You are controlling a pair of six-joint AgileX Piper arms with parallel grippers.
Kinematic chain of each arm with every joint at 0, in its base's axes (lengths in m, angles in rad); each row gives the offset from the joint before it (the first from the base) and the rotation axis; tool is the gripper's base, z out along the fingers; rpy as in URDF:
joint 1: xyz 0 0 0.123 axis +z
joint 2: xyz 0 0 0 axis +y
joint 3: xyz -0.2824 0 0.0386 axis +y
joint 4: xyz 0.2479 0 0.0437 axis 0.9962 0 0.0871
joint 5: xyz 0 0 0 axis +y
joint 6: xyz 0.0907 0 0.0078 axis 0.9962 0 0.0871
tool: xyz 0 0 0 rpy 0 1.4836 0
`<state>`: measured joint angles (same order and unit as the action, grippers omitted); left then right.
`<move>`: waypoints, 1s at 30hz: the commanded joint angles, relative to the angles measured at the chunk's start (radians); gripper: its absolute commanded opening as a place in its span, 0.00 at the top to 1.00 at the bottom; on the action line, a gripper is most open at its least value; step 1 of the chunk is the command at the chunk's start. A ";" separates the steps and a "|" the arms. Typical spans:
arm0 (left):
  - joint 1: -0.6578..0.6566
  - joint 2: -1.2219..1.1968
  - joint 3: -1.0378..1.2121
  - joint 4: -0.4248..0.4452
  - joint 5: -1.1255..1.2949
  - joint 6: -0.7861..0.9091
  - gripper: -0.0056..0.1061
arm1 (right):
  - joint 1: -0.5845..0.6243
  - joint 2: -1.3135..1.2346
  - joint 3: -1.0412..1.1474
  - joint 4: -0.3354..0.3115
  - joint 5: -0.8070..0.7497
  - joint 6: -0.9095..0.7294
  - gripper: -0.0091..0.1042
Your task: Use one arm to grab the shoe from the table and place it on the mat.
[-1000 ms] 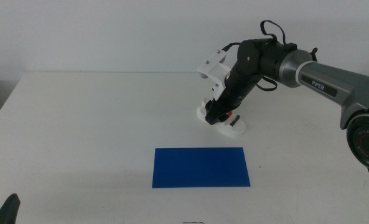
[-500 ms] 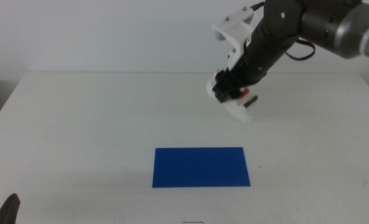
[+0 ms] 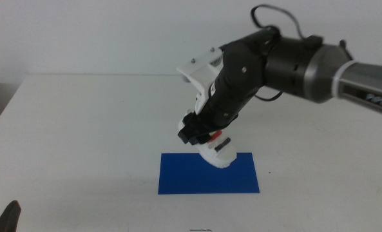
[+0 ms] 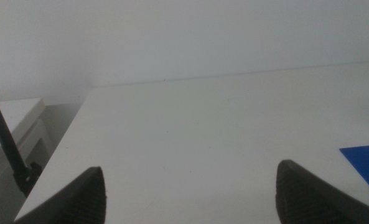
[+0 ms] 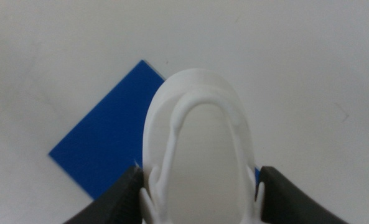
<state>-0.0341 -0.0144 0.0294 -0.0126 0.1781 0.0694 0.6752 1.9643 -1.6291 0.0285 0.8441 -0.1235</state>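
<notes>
My right gripper (image 3: 200,134) is shut on the white shoe (image 3: 218,153) and holds it tilted, toe down, just over the far edge of the dark blue mat (image 3: 191,177). The shoe's red and black straps show beside the fingers. In the right wrist view the shoe (image 5: 200,143) fills the space between the jaws, with the mat (image 5: 109,143) below it. My left gripper (image 4: 187,193) waits open at the table's near left corner; only its tip (image 3: 7,218) shows in the middle view. The mat's corner (image 4: 368,163) shows in the left wrist view.
The white table (image 3: 81,129) spreads wide around the mat. The right arm (image 3: 287,61) reaches in from the right above the table's far right part. A white wall stands behind the table.
The right gripper lifted the shoe off the table at the back right, then carried it forward and left and held it over the mat. The left arm has not moved.
</notes>
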 commanded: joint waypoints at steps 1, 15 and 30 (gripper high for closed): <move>-0.004 -0.019 -0.003 -0.009 -0.083 -0.015 0.11 | -0.001 -0.027 -0.023 -0.017 -0.060 0.022 0.93; -0.004 -0.019 -0.003 -0.009 -0.083 -0.015 0.11 | -0.001 0.007 -0.023 -0.019 -0.029 0.177 0.93; -0.004 -0.019 -0.003 -0.009 -0.083 -0.015 0.11 | -0.002 0.007 -0.023 -0.055 -0.015 0.849 0.93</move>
<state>-0.0341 -0.0144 0.0294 -0.0126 0.1781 0.0694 0.6752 2.0357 -1.6291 0.0124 0.8522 0.6293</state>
